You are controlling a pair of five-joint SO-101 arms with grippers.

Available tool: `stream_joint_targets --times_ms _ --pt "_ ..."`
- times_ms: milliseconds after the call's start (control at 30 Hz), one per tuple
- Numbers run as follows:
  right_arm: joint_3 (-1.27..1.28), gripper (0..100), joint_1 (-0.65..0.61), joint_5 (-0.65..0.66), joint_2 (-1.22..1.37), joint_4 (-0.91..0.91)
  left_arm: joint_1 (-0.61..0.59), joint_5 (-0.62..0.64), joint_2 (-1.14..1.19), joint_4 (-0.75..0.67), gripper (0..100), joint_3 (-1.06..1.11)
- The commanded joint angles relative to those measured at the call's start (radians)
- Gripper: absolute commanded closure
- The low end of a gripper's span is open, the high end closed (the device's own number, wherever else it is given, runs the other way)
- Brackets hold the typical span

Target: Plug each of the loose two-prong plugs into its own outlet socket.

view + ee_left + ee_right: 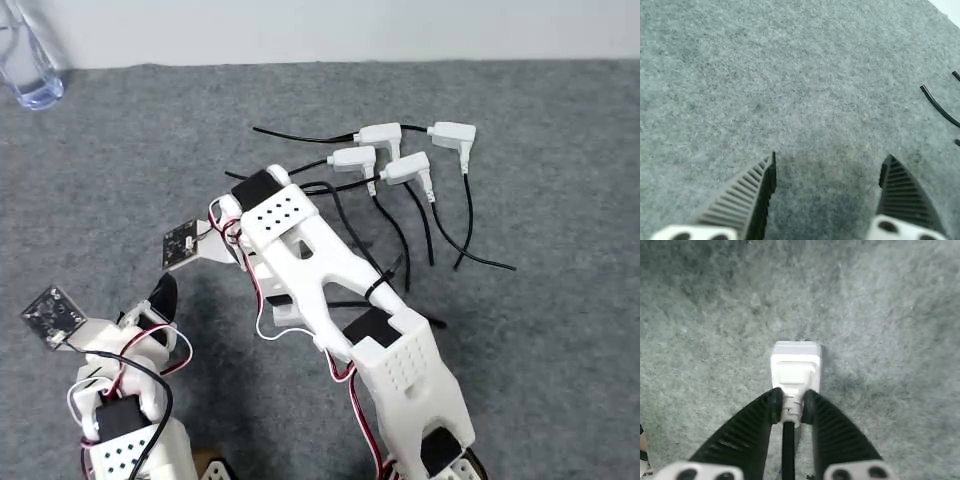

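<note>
The right tool (pixel 790 404) pinches a white plastic two-prong plug (pixel 795 365) at its corded end, its prongs hidden. The left tool (pixel 827 171) gapes above the grey felt counter (pixel 765 75).

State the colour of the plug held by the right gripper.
White plug, black cord; clearest in the right wrist view.

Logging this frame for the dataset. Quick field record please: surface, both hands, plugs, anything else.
surface: grey mat
left hand: open, over bare mat
right hand: shut on a white plug with a black cord, close to the mat
loose plugs: four, white, black cords, bunched together on the mat
other: clear container at the mat's far edge
</note>
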Motion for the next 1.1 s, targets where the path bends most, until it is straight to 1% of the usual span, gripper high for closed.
stream_joint_targets --times_ms 0,167,400,600,800,967,1067 --pt "-0.049 98.9 -0.008 0.008 -0.035 -0.016 0.005 -0.011 -0.003 0.0 68 -0.005" --pt "-0.048 99.1 -0.008 0.008 -0.007 -0.022 0.005 -0.011 -0.003 0.0 68 -0.005" --pt "-0.048 99.1 -0.012 -0.002 0.117 -0.051 0.005 -0.011 -0.003 -0.002 68 -0.005" --pt "-0.048 99.1 -0.012 -0.011 0.125 -0.053 0.005 -0.011 -0.003 -0.002 68 -0.005" --pt "0.023 99.1 -0.007 -0.011 0.14 -0.048 0.005 -0.011 -0.003 -0.002 68 -0.005" --pt "0.026 99.1 -0.007 -0.011 0.122 -0.036 0.005 -0.011 -0.003 -0.002 68 -0.005" --pt "-0.009 97.2 -0.012 -0.011 0.067 0.025 0.005 -0.011 -0.003 -0.002 68 -0.005"
